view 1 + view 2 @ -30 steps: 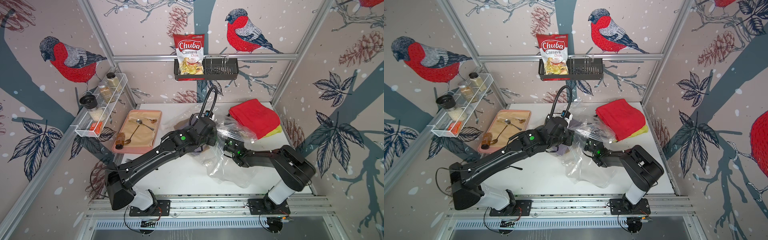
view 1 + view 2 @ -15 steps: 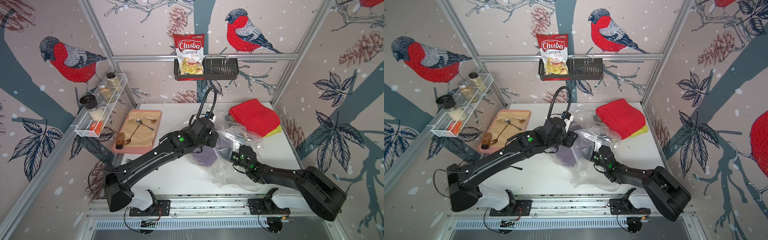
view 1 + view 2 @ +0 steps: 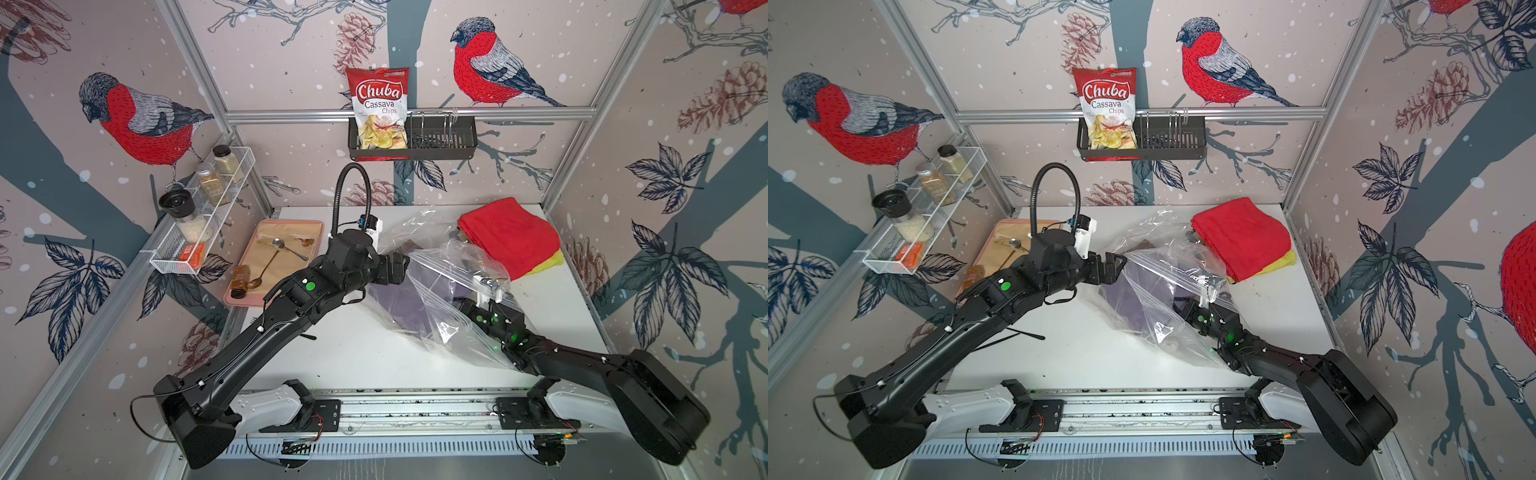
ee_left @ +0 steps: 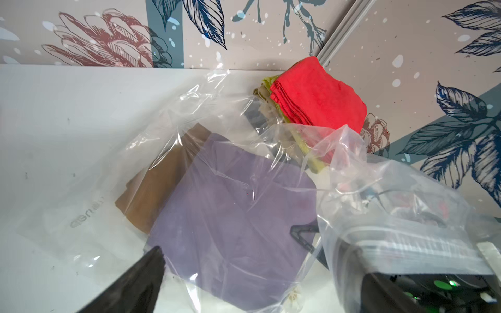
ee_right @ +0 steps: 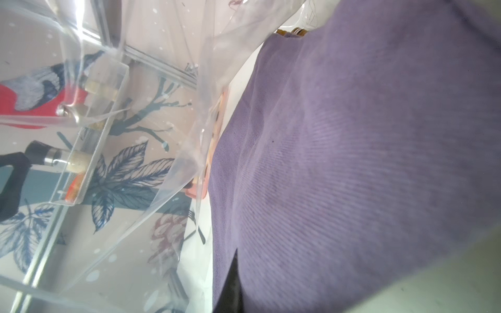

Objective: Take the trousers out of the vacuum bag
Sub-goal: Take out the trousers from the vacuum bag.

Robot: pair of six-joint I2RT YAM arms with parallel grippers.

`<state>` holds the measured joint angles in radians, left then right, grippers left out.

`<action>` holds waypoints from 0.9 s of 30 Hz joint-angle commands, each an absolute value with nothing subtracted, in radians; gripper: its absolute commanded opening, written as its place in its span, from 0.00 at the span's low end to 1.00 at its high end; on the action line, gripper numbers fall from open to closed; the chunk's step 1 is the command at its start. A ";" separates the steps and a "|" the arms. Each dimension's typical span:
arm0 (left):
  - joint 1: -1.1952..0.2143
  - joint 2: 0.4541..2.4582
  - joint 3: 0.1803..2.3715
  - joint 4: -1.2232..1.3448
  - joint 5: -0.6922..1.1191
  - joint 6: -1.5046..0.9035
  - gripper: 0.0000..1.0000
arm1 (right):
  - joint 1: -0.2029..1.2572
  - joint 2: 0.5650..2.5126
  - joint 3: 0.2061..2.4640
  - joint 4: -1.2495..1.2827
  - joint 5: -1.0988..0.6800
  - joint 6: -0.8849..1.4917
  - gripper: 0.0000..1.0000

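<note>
The clear vacuum bag (image 3: pixel 440 291) (image 3: pixel 1167 291) (image 4: pixel 217 108) lies crumpled mid-table. Inside it are purple trousers (image 3: pixel 399 303) (image 3: pixel 1133 303) (image 4: pixel 230 216) (image 5: pixel 352 162) and, under them, mustard-brown trousers (image 4: pixel 154 189). Red trousers (image 3: pixel 511 237) (image 3: pixel 1241 237) (image 4: pixel 317 97) top a folded stack at the back right, over yellow trousers (image 3: pixel 548 262). My left gripper (image 3: pixel 395 266) (image 3: pixel 1111 268) (image 4: pixel 257 284) hangs open at the bag's left edge, holding nothing. My right gripper (image 3: pixel 461 303) (image 3: pixel 1183 309) reaches into the bag's mouth, shut on the purple trousers, with the cloth draped over one finger (image 5: pixel 233 284).
A pink tray (image 3: pixel 286 286) with spoons and a small bottle sits at the left of the table. On the left wall hangs a wire shelf (image 3: pixel 166 257) of spice jars. A chips packet (image 3: pixel 378 108) stands in a black basket (image 3: pixel 436 141) on the back wall.
My left gripper has opened and let go of the bag. The right arm has dropped low and stretched out from the front right, and the purple trousers now show more inside the bag.
</note>
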<state>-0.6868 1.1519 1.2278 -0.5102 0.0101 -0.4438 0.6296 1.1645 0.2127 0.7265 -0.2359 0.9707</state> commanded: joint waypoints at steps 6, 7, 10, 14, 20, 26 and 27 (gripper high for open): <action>-0.645 1.140 1.164 -0.369 0.640 -0.205 0.97 | 0.591 1.160 0.210 0.758 -0.257 0.958 0.00; -0.647 1.146 1.150 -0.361 0.728 -0.195 0.96 | 0.587 1.165 0.211 0.765 -0.262 0.960 0.00; -0.649 1.103 1.072 -0.254 0.884 -0.203 0.97 | 0.580 1.181 0.215 0.769 -0.273 0.960 0.00; -0.644 1.002 1.003 -0.108 0.963 -0.250 0.98 | 0.579 1.192 0.215 0.778 -0.278 0.960 0.00; -0.622 0.930 0.990 -0.184 0.638 -0.269 0.97 | 0.576 1.179 0.204 0.761 -0.271 0.957 0.00; -0.549 1.128 1.075 -0.358 0.119 -0.342 0.92 | 0.574 1.154 0.207 0.727 -0.273 0.945 0.00; -0.534 1.156 1.075 -0.344 0.109 -0.346 0.89 | 0.574 1.151 0.207 0.724 -0.274 0.945 0.00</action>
